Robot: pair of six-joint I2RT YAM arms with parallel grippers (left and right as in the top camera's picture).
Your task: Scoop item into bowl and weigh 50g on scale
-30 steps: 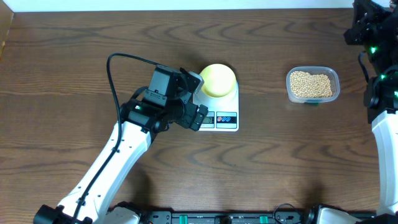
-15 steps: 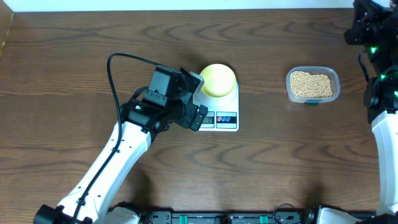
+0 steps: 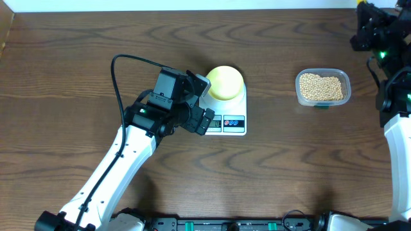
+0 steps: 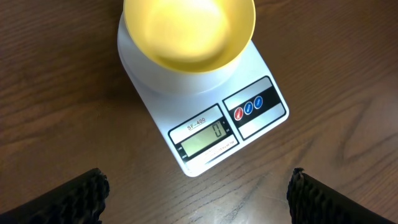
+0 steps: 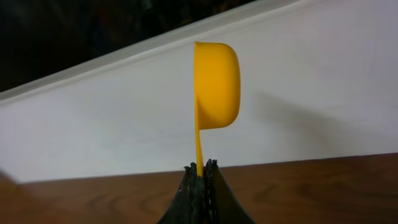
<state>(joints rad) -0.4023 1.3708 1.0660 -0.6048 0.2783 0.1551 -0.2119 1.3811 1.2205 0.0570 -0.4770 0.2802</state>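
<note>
The pale yellow bowl [image 3: 225, 82] stands empty on the white scale [image 3: 234, 122]; in the left wrist view the bowl [image 4: 189, 31] sits on the scale [image 4: 205, 134], whose display reads 0. The beige beans [image 3: 322, 86] lie in a clear tub at the right. My left gripper [image 3: 207, 119] is open and empty, at the scale's front left; its fingertips [image 4: 198, 194] flank bare table. My right gripper [image 3: 363, 32] is raised at the far right corner, shut on the handle of a bright yellow scoop [image 5: 216, 84], seen edge-on; the fingers [image 5: 200, 167] pinch the handle.
The clear plastic tub [image 3: 345, 78] stands on the brown wooden table [image 3: 289, 173], right of the scale. A white wall [image 5: 311, 81] lies behind the table's far edge. The left arm's black cable [image 3: 115, 77] loops over the table's left half.
The right gripper with the scoop has shifted slightly left at the far right corner. The left arm, bowl and scale have not moved.
</note>
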